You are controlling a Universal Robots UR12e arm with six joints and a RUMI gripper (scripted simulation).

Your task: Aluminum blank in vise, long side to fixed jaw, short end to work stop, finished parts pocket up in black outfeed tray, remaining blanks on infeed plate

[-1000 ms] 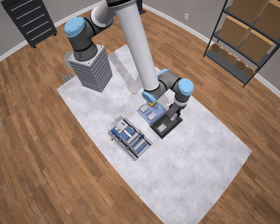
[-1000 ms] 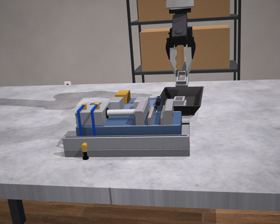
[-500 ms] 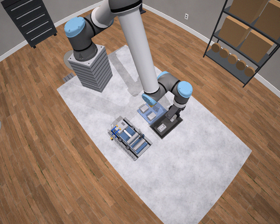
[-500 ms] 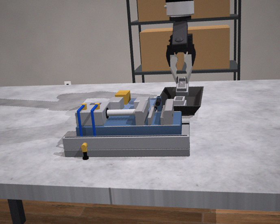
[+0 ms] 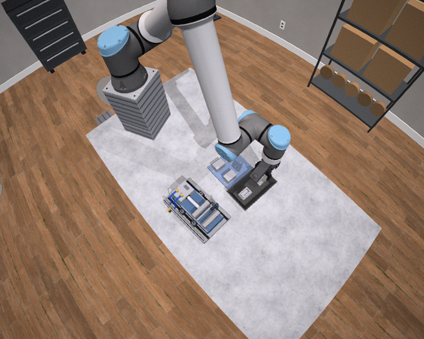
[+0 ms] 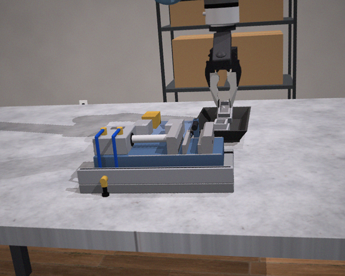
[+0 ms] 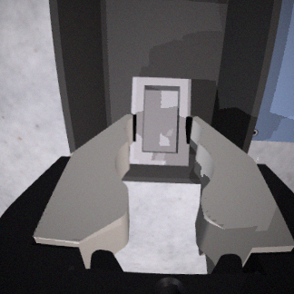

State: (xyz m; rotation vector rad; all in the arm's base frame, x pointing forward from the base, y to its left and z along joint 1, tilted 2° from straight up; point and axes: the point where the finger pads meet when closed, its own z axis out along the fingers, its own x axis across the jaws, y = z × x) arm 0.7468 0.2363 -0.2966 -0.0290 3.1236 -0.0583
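Note:
My gripper (image 5: 262, 179) (image 6: 225, 106) (image 7: 161, 117) is shut on a gray finished part, pocket up, low inside the far half of the black outfeed tray (image 6: 232, 135) (image 7: 82, 68). Another finished part (image 5: 245, 193) (image 6: 220, 123) lies in the tray's near half, pocket up. The vise (image 5: 185, 209) (image 6: 155, 163) is open, with no blank seen between its jaws; its fixed jaw (image 6: 206, 138) is at the right in the exterior view. Two gray blanks (image 5: 218, 164) (image 5: 229, 175) are on the blue infeed plate (image 5: 217, 175) (image 7: 281, 91). A brass blank (image 6: 151, 119) is mostly hidden by the arm in the top view.
The infeed plate adjoins the tray's side. Blue hoses (image 6: 114, 150) rise at the vise's moving end. A yellow fitting (image 6: 103, 181) sticks out beside the vise base. The robot's pedestal (image 5: 141, 110) stands on the table; the shelf rack (image 6: 162, 57) is behind it.

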